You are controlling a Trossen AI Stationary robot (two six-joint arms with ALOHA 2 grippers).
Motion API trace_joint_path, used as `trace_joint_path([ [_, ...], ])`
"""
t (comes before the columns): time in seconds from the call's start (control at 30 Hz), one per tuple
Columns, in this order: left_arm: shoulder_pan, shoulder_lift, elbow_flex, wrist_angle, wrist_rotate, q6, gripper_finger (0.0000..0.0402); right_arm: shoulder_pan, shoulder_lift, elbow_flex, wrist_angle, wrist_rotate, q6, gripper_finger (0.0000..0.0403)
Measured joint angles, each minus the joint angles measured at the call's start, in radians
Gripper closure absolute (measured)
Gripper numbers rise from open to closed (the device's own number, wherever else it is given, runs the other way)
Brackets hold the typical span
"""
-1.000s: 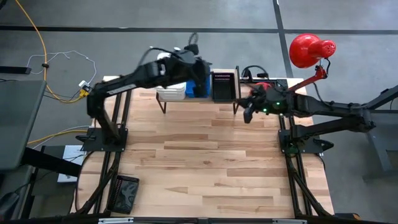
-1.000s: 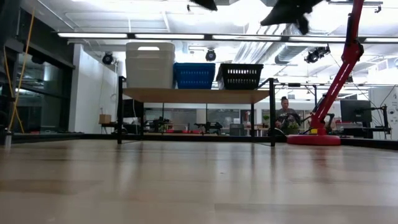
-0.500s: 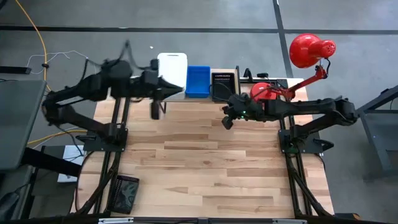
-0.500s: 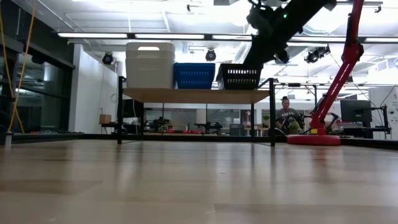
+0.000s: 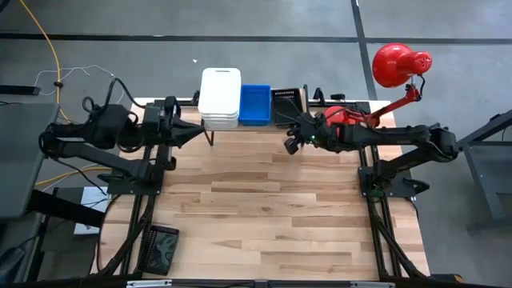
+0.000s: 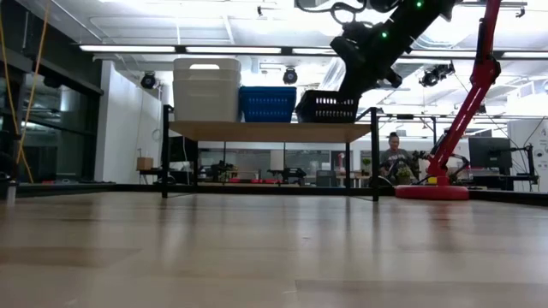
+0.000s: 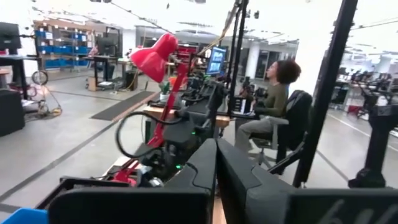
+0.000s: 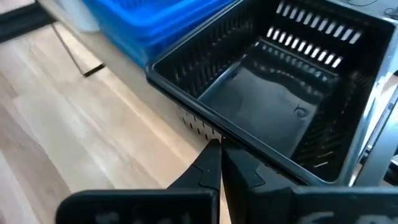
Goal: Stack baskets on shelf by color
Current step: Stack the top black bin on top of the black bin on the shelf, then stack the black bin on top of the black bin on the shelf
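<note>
On the shelf (image 6: 270,130) at the table's far edge stand a stack of white baskets (image 5: 220,96), a blue basket (image 5: 255,104) and a black slotted basket (image 5: 288,106), left to right. My right gripper (image 5: 290,145) is shut, its tips at the black basket's near wall (image 8: 205,121). My left gripper (image 5: 198,131) is shut and hangs by the shelf's left end, near the white stack. My right gripper's shut fingertips (image 8: 214,149) come slanting from the table's near side. They reach the black basket's near wall well under its rim (image 8: 199,112). Whether they touch it I cannot tell. The basket stands upright on the shelf's plank.
A red lamp (image 5: 396,64) stands at the table's far right corner beside the right arm. A dark flat object (image 5: 162,248) lies at the near left corner. The wooden table (image 5: 272,208) stretches out in front of the shelf. A person (image 6: 394,158) sits in the room behind.
My left gripper has drawn back from above the baskets toward the table's left edge, uncovering the white stack. My right gripper has moved a little to the left and down, beside the black basket.
</note>
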Motion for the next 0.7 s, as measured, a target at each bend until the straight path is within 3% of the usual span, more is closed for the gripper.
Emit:
trace_joint_path([
  [0.2,-0.012,-0.012,0.0,-0.007,-0.005,0.0,0.0401,-0.029,0.0,0.0,0.058,-0.088,-0.004,0.0403],
  [0.5,-0.012,-0.012,0.0,-0.058,0.01,-0.023,0.0401,0.027,-0.02,0.0,0.113,-0.206,-0.011,0.0403],
  [0.7,-0.024,0.004,0.0,-0.259,0.116,-0.118,0.0399,0.082,-0.086,0.0,0.106,-0.257,-0.016,0.0403],
])
